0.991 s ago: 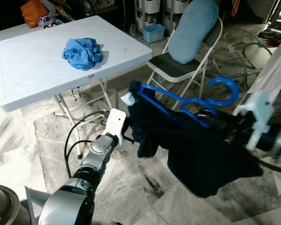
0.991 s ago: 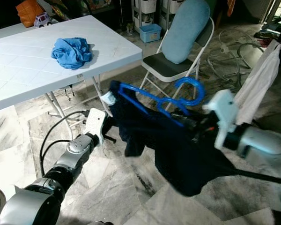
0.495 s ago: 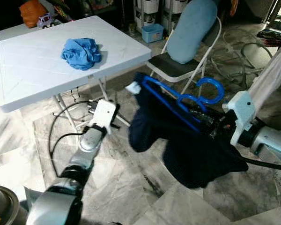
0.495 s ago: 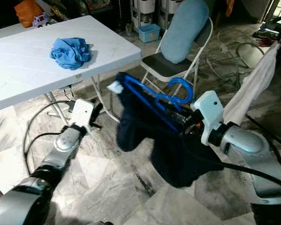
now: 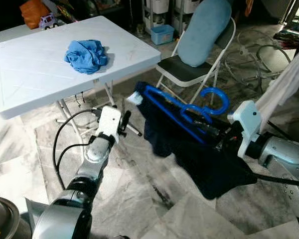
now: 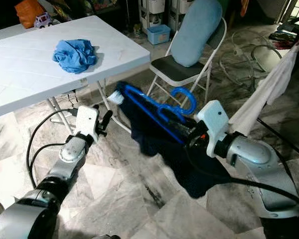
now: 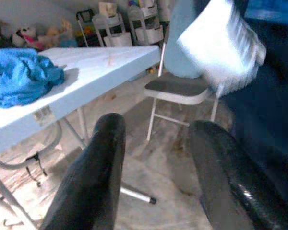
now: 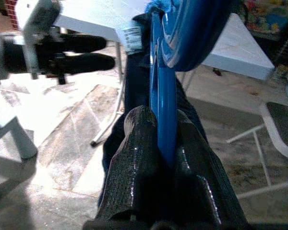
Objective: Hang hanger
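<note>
Over the last second, the dark garment (image 5: 204, 159) has not been held by the left end effector (image 5: 123, 122), now parted and empty beside it. The blue hanger (image 5: 182, 112) is kept clenched in the right end effector (image 8: 165, 143), so carrying to a rail is judged next.

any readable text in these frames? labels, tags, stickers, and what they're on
No text is readable.
White tag on the dark garment on the blue hanger: faint print, too blurred to read.
Small sticker on the edge of the white folding table: too small to read.
Same sticker in the left wrist view: blurred lines, unreadable.
Right gripper and left gripper: no markings visible.
</note>
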